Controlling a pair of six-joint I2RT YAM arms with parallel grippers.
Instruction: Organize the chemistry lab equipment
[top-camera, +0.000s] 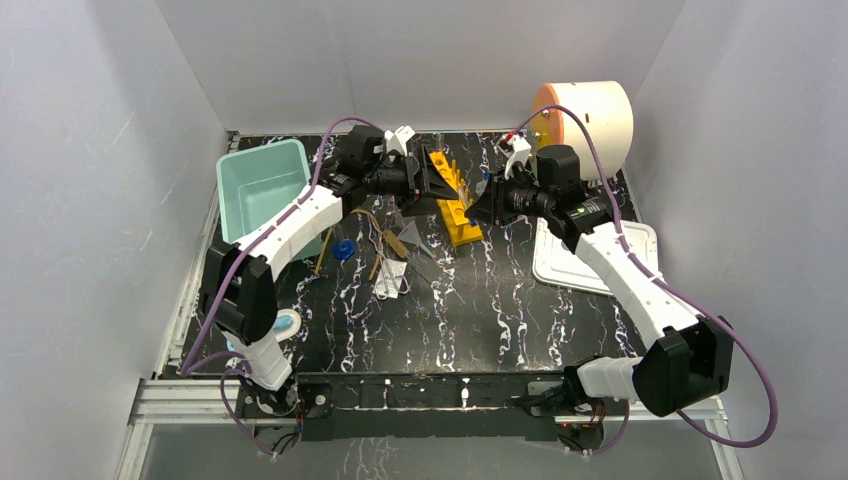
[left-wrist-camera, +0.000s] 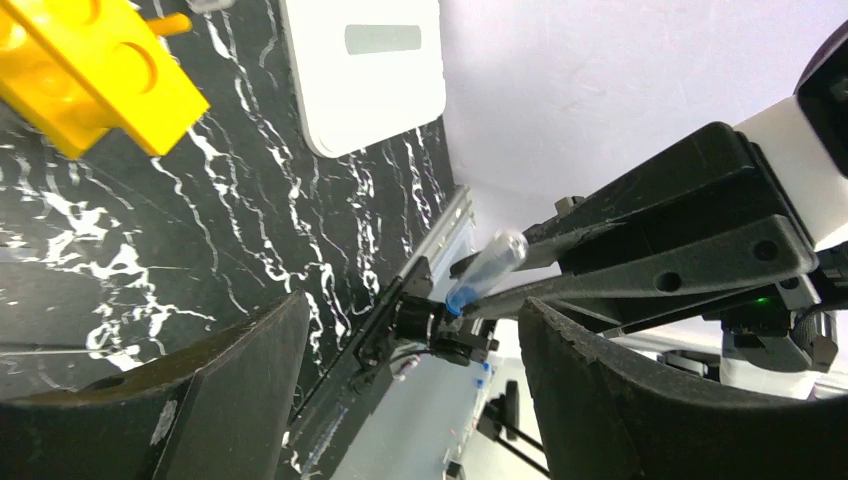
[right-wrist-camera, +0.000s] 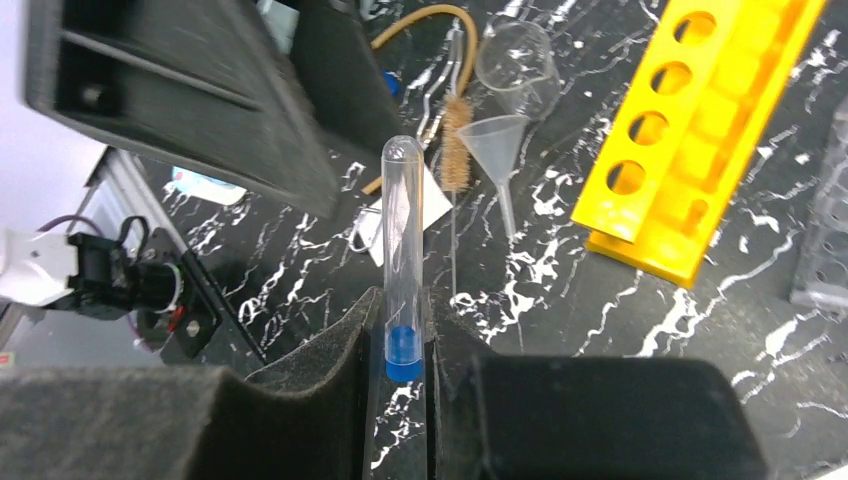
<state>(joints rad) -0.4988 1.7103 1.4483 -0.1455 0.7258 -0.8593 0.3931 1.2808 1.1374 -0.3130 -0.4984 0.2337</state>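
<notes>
My right gripper (right-wrist-camera: 403, 312) is shut on a clear test tube with a blue cap (right-wrist-camera: 403, 240) and holds it above the table, beside the yellow rack with round holes (right-wrist-camera: 700, 120). My left gripper (left-wrist-camera: 412, 330) is open and empty, facing the right gripper; the test tube (left-wrist-camera: 487, 268) shows ahead of its jaws. From above, the left gripper (top-camera: 435, 178) and right gripper (top-camera: 478, 208) meet over the yellow rack (top-camera: 458, 212). A glass beaker (right-wrist-camera: 517, 62), clear funnel (right-wrist-camera: 495, 135), brush (right-wrist-camera: 456, 160) and amber tube (right-wrist-camera: 420, 18) lie beyond. A clear plastic rack (right-wrist-camera: 825, 240) is just right of the yellow rack.
A teal bin (top-camera: 262, 185) stands at the back left. A white tray (top-camera: 595, 255) lies on the right, with a cream and orange roll (top-camera: 585, 120) behind it. A clear measuring cylinder with a blue base (top-camera: 344, 250) lies left of centre. White walls close in the table.
</notes>
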